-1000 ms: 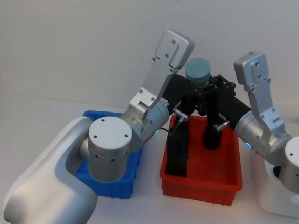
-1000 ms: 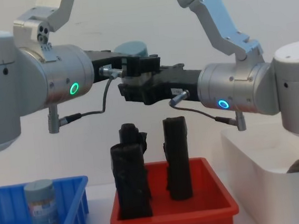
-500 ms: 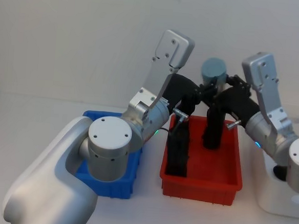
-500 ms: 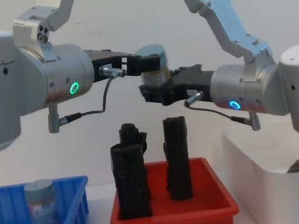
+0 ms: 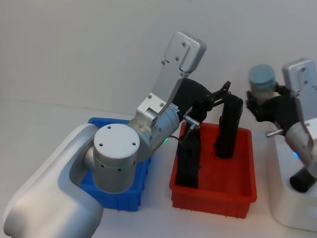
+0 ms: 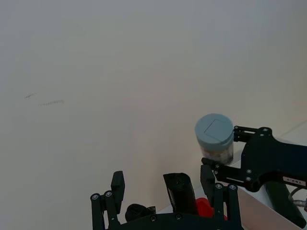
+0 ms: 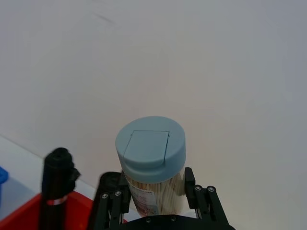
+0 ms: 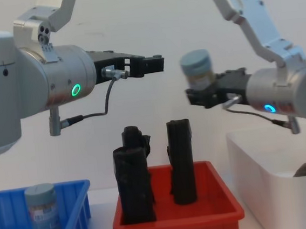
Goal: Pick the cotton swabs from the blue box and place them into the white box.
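While the white box [image 8: 265, 158] sits below the right gripper [image 8: 202, 94], its fingers [image 7: 192, 184] clamp a cotton swabs jar [image 8: 197, 69] upright, lid up. Left gripper [image 8: 156, 64] w/ fingers [image 6: 117, 184] apart, empty, above the red bin [image 8: 173, 212]. Another jar [image 8: 42, 209] stands in the blue box [image 8: 75, 203].
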